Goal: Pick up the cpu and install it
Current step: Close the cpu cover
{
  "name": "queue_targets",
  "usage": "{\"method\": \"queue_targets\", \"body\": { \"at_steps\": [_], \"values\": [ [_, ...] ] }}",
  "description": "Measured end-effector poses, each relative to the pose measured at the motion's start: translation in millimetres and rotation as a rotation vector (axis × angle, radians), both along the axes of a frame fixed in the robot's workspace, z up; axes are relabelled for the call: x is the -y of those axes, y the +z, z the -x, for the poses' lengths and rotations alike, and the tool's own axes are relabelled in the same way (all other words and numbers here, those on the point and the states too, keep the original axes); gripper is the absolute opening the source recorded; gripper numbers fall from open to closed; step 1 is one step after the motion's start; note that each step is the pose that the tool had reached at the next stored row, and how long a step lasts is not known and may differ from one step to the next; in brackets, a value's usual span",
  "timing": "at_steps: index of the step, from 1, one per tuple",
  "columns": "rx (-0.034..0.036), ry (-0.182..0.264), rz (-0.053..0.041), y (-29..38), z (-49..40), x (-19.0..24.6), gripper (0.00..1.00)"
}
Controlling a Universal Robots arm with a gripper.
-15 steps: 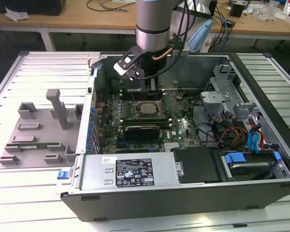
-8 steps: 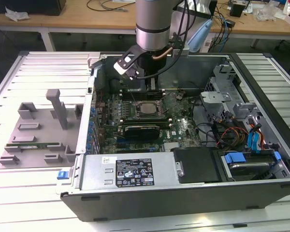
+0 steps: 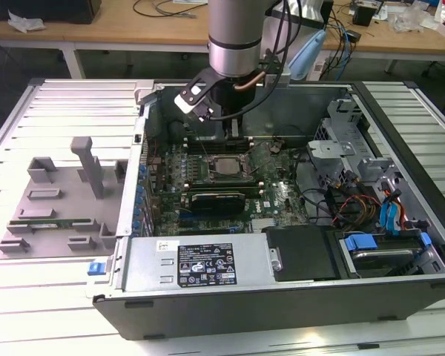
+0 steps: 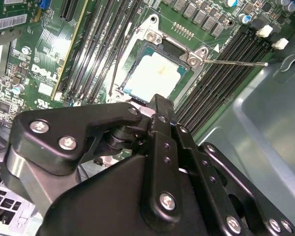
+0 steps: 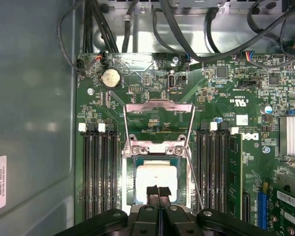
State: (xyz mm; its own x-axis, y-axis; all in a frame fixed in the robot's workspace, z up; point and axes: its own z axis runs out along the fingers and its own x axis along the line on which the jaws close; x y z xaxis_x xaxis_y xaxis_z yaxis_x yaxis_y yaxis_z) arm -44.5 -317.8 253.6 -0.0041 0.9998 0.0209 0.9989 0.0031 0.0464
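Plainly, the cpu (image 5: 156,176) lies flat in its socket near the middle of the motherboard (image 5: 236,98), pale metal top up, with the hinged metal plate (image 5: 160,118) swung up off it. The tool (image 5: 158,192) hangs right over one edge of the chip, its two fingers pressed together with nothing between them that I can see. Whether the tips touch the chip I cannot tell.

The chip is likely light, stiff and slick on top, and delicate underneath. It is best taken by two opposite thin edges and kept level.

Room is tight. Memory slots (image 5: 98,172) run along both sides of the socket, the thin latch wire (image 5: 194,183) stands just beside the chip, and the raised plate walls off one side. Cables (image 5: 187,29) loop past one edge of the board, and a long black card (image 3: 217,199) sits near the socket. The open computer case (image 3: 297,304) rests on the bench (image 3: 52,111).
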Motion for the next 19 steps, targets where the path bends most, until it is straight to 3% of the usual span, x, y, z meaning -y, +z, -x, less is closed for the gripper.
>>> {"method": "queue_targets", "body": {
  "at_steps": [4,10,15,17,19],
  "values": [
    [0.0,0.0,0.0,3.0,0.0,0.0,0.11],
    [-0.0001,0.0,0.0,18.2,0.0,0.0,0.11],
    [0.0,0.0,-0.0006,27.0,0.0,0.0,0.11],
    [0.0001,0.0,-0.0008,27.1,0.0,0.0,0.11],
    [-0.0001,0.0,-0.0006,27.3,-6.2,0.0,0.11]
  ]
}}
